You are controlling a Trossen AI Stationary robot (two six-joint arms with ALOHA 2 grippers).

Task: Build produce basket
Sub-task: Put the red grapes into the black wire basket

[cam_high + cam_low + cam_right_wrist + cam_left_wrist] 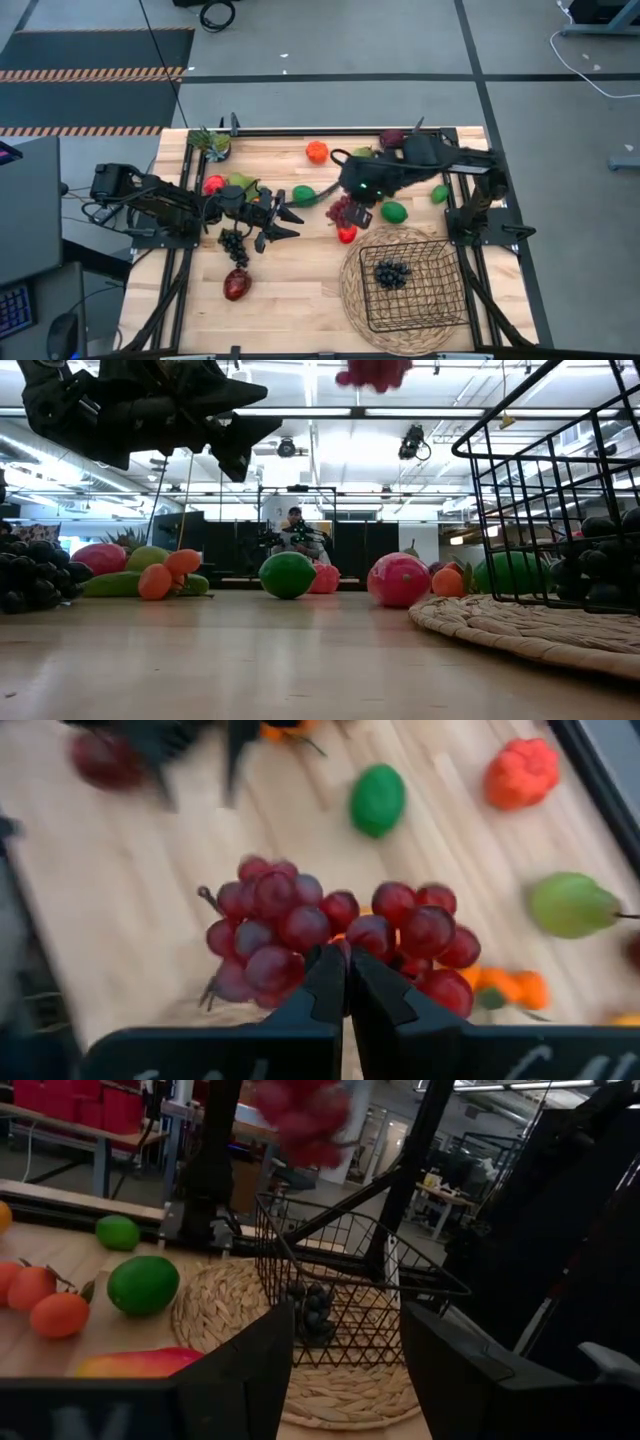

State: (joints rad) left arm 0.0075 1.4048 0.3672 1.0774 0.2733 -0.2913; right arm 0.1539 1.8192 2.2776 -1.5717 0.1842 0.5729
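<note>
Right pincer (347, 982) pressed together on red grape bunch (335, 935), held aloft mid-table, just short of basket (415, 285). Stem clear of fingers. Low view cuts bunch off at frame edge. Basket sits on woven mat (355, 290), dark grapes (390, 273) inside. Left pincer (283, 222) spread, empty, hovering beside another dark grape bunch (233, 243). Red fruit (346, 234), green lime (394, 211) lie under right arm's path. Person far behind, indistinct.

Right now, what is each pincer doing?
Left pincer: open, empty, above the wooden table.
Right pincer: shut on the red plastic grape bunch.
</note>
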